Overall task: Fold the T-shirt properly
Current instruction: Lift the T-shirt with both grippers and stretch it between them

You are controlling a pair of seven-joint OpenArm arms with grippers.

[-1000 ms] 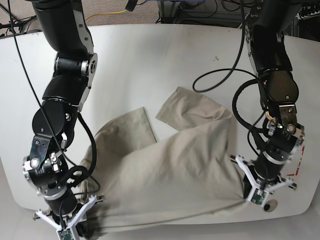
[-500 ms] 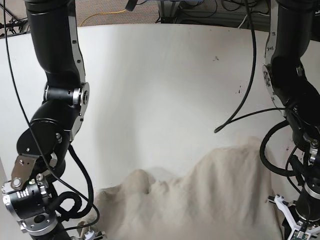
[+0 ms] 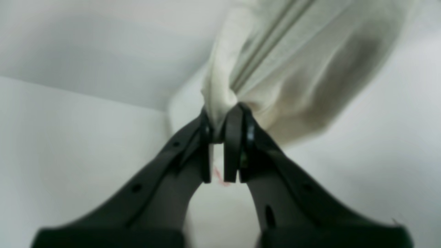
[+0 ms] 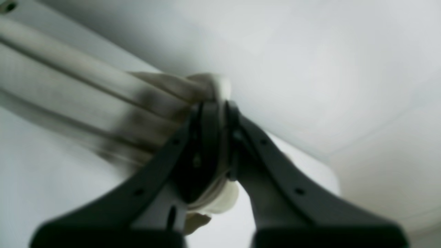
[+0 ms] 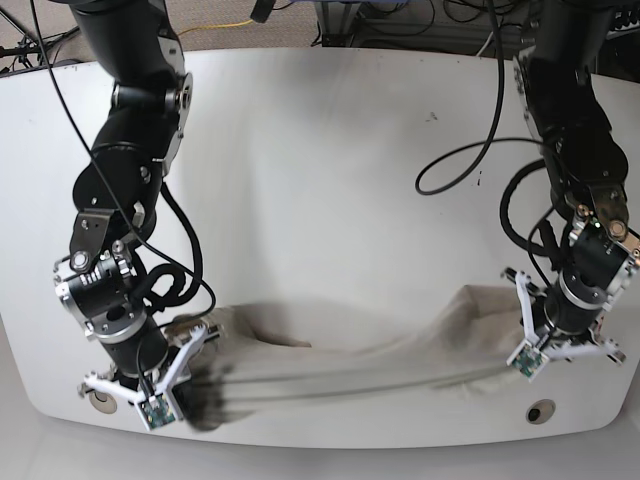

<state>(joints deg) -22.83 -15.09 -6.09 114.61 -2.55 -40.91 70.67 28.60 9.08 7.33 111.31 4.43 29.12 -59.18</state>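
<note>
I see the T-shirt (image 5: pixel 350 365) strung out as a long, low band along the near edge of the white table (image 5: pixel 330 160), its long axis running left to right in the base view. It hangs between my two grippers, so each arm sits at one end of the cloth and neither is nearer than the other. The cloth lies straight ahead of each set of jaws, pulled away toward the other arm.

My right gripper (image 4: pixel 215 113), at the near left of the base view, has its jaws closed tight on a bunched end of the shirt, with a small wad of fabric poking out beneath them. My left gripper (image 3: pixel 224 119), at the near right, is likewise pinched shut on a gathered fold, a stitched hem running away from the tips.

The shirt is a soft, pale khaki cotton, matte, creased into long ridges along the line of pull and streaked with motion blur near the left end. The table is smooth and bare white with rounded corners. The grippers' fingers are dark, matte plastic.

I judge the coming move turns on keeping that left-to-right span taut.
</note>
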